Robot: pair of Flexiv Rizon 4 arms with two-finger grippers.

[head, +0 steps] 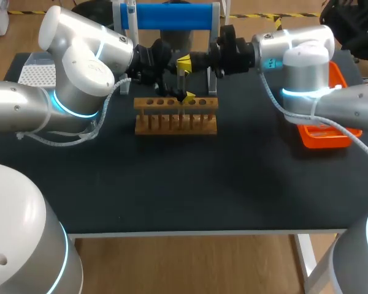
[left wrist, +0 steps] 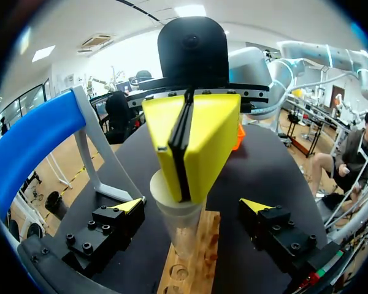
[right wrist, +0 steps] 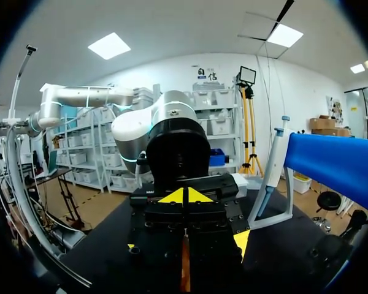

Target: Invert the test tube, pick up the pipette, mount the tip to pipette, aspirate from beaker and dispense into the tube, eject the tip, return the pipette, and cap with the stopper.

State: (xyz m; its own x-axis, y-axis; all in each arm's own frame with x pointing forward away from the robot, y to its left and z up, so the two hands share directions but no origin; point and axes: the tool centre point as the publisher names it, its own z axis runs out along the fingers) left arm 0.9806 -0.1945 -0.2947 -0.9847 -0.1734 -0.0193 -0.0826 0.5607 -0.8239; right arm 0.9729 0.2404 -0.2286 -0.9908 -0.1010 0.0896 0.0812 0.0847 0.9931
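A wooden tube rack (head: 176,115) stands mid-table. A clear test tube (left wrist: 185,231) stands upright in the rack (left wrist: 196,263), with a cream stopper (left wrist: 164,195) in its mouth. My right gripper (left wrist: 185,190) points sideways just above the stopper, its yellow fingers pressed flat together and nothing visible between the pads. In the head view it (head: 184,63) hangs above the rack. My left gripper (left wrist: 193,208) is open, one fingertip on each side of the tube without touching it; in the head view it (head: 181,95) sits at the rack's top. The pipette (head: 132,18) hangs on the blue stand (head: 172,15).
An orange tray (head: 325,131) lies at the right under my right arm. A white tip box (head: 37,75) sits at the far left. The blue stand is just behind the rack. In the right wrist view the pipette (right wrist: 273,165) hangs beside the blue bar (right wrist: 337,162).
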